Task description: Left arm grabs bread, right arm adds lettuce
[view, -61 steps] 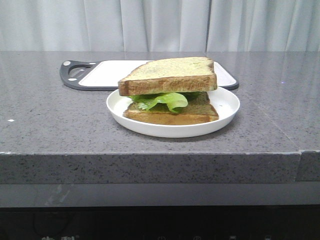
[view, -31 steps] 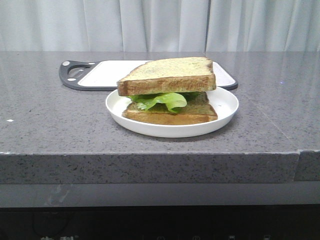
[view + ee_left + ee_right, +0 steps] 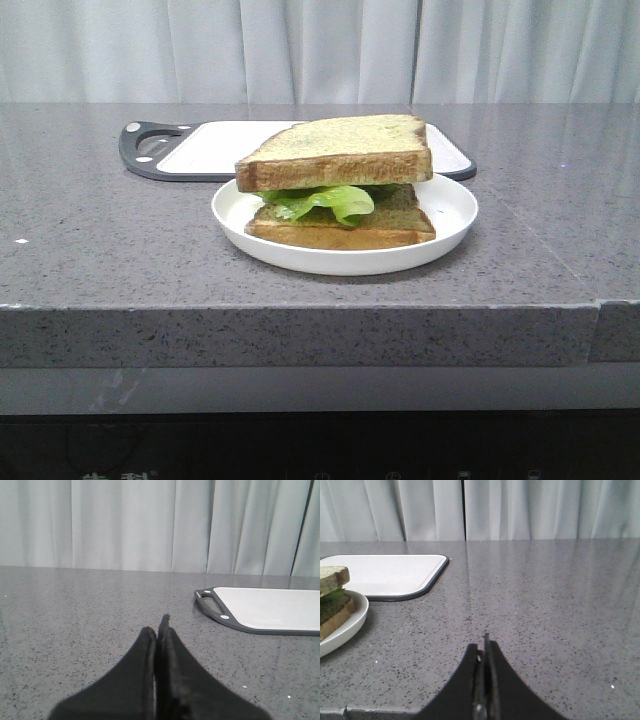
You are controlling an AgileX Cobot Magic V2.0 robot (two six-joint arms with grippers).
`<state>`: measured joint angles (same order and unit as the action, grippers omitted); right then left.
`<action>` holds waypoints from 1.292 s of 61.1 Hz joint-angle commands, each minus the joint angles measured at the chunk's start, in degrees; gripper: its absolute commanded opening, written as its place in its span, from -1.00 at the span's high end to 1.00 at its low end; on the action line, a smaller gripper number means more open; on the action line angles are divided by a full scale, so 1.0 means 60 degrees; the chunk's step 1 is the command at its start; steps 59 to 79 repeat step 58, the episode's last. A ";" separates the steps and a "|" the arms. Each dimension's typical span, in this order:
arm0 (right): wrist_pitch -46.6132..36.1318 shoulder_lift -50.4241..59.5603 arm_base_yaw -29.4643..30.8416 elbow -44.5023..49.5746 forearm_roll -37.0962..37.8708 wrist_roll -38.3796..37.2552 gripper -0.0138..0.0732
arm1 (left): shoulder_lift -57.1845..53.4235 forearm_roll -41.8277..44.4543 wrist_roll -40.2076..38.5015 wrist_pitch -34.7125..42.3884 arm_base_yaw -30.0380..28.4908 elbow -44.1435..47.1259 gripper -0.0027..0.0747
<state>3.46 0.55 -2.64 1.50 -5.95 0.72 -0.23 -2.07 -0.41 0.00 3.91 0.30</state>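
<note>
Currently: bread on lettuce, stacked on lower slice in white plate, mid-tabletop | left gripper fully closed, empty | right gripper fully closed, empty.

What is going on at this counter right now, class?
Nothing is being handled at this moment. A finished sandwich sits on the white plate: the lettuce lies between a bottom slice and the bread on top. A cutting board lies behind the plate. The left gripper and right gripper are both shut and empty, low over bare countertop, away from the sandwich.
</note>
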 commanded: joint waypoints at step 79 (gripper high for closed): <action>-0.0844 0.0207 0.0497 -0.0023 0.0031 0.0093 0.95 | -0.0166 -0.0046 -0.0095 0.0744 -0.0006 0.0060 0.98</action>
